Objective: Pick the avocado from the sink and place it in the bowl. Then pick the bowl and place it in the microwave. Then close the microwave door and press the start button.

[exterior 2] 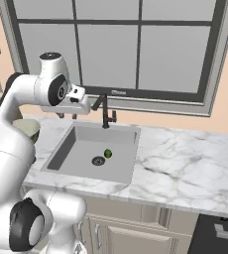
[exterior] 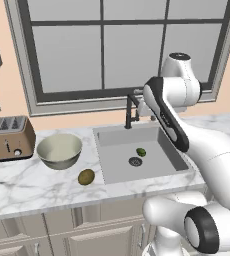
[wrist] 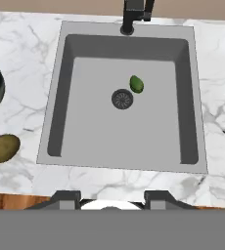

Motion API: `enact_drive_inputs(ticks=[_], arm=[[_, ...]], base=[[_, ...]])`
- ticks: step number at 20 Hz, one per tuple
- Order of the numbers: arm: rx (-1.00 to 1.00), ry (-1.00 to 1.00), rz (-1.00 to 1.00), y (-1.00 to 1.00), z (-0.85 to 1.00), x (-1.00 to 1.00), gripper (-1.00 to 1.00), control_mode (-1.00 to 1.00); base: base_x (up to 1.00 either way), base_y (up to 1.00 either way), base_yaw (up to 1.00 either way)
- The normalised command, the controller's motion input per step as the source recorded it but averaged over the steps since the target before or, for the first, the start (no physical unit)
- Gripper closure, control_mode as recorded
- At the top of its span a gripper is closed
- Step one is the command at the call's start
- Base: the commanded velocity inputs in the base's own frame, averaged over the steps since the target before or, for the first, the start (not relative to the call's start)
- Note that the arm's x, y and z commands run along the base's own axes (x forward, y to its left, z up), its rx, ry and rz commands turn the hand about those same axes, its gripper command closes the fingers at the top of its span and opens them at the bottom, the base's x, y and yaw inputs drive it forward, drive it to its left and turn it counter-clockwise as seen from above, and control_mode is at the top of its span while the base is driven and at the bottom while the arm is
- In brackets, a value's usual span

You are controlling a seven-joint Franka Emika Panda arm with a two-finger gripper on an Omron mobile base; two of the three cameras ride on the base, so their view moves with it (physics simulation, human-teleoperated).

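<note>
Avocado lying in the sink, gripper held high above it.

The avocado [exterior: 141, 152] is seen on the floor of the sink [exterior: 174, 160], just to the right of the round drain [exterior: 135, 161] and slightly farther back, apart from every wall. The black faucet [exterior: 131, 111] stands at the far rim. The bowl [exterior: 60, 150] is set on the marble table [exterior: 32, 187] left of the sink, upright and apart from it, with an olive-brown fruit [exterior: 86, 176] lying nearer, between bowl and sink corner. A toaster [exterior: 8, 137] is placed just left of the bowl. The gripper [wrist: 112, 197] is held well above the sink, looking straight down; its jaws are spread wide, with nothing between them.
</note>
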Motion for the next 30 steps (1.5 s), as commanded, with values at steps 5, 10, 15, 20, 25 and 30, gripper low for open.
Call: enact_drive_inputs(ticks=[5, 10, 15, 20, 25, 30], arm=[[0.02, -0.06, 0.0, -0.27, -0.15, -0.44, -1.0, -1.0], [0.05, -0.04, 0.01, -0.74, -0.63, -0.94, -1.0, -1.0], [-0.05, 0.0, 0.44, -0.2, -0.79, 0.0, -1.0, -1.0], [-0.07, 0.0, 0.41, 0.0, -0.68, 0.68, -1.0, -1.0], [0.0, 0.0, 0.24, -0.02, -0.25, 0.59, -1.0, -1.0], [0.0, 0.0, 0.06, -0.01, -0.36, 0.49, -1.0, -1.0]], base=[[0.0, 0.0, 0.0], [0.0, 0.0, 0.0], [0.0, 0.0, 0.0], [0.0, 0.0, 0.0], [0.0, 0.0, 0.0], [0.0, 0.0, 0.0]])
